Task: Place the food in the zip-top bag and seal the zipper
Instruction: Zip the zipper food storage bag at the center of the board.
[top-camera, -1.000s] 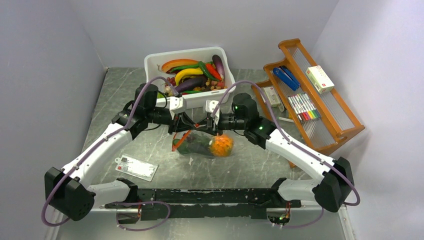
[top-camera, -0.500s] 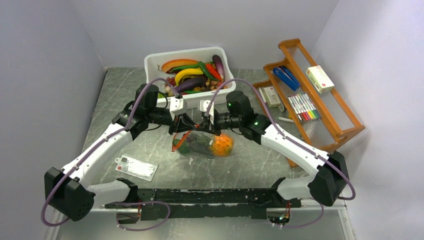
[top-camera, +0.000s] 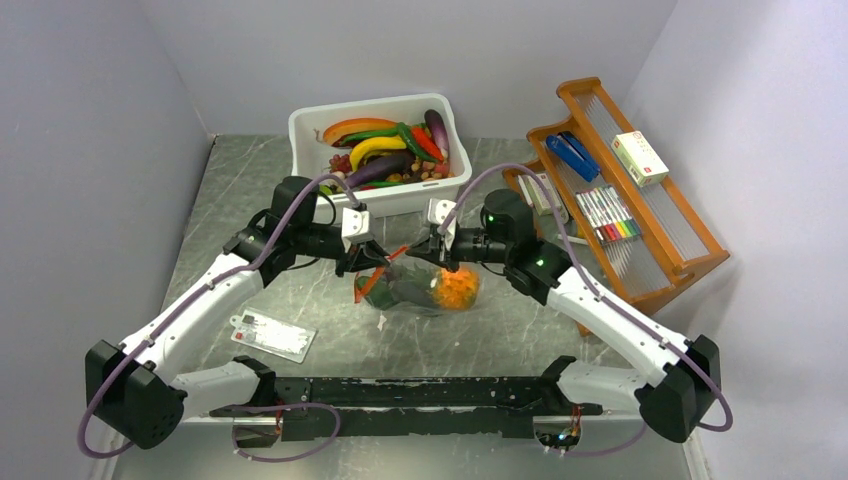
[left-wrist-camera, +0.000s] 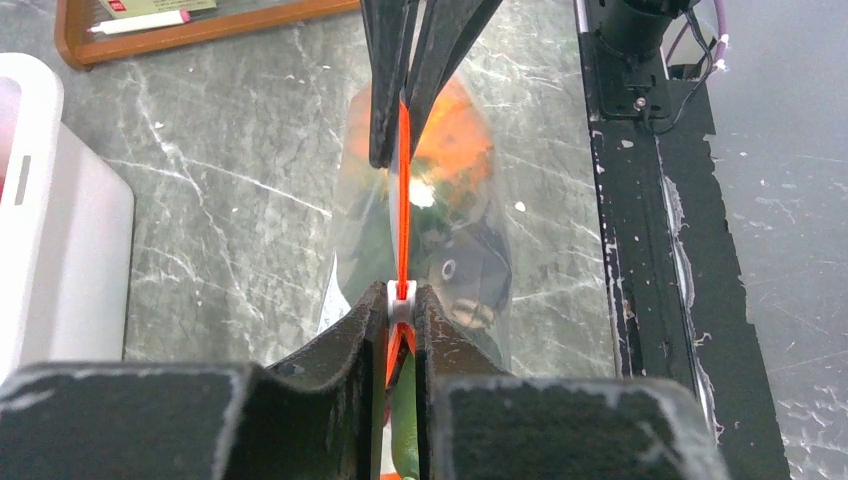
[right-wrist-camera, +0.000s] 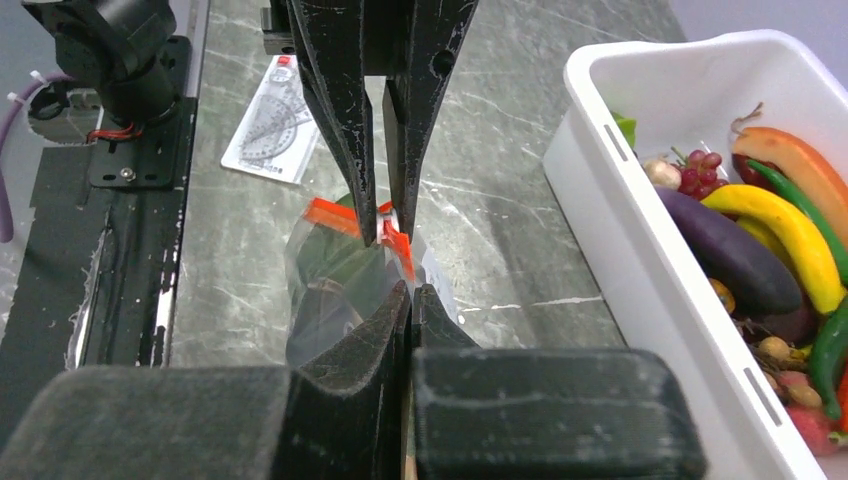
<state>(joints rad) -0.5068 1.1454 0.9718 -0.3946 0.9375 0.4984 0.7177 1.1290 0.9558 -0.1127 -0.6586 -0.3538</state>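
The clear zip-top bag (top-camera: 412, 292) hangs between both grippers just above the table. It holds the orange pineapple (top-camera: 458, 288), a dark grape bunch (left-wrist-camera: 470, 270) and a green piece (left-wrist-camera: 405, 420). My left gripper (top-camera: 372, 262) is shut on the white slider partway along the orange-red zipper (left-wrist-camera: 404, 200). My right gripper (top-camera: 428, 256) is shut on the zipper strip at the right end. In the right wrist view, my right gripper (right-wrist-camera: 411, 292) pinches the bag edge, and the left gripper's fingers (right-wrist-camera: 340, 100) stand just beyond it.
A white tub (top-camera: 305, 130) full of toy vegetables stands behind the bag. A wooden tray (top-camera: 690, 250) with pens and boxes is at the right. A white card (top-camera: 272, 335) lies at the front left. A black rail (top-camera: 420, 390) runs along the near edge.
The right gripper first slid left toward the left gripper, then pulled back right. The bag and pineapple shifted slightly right. The left gripper barely moved.
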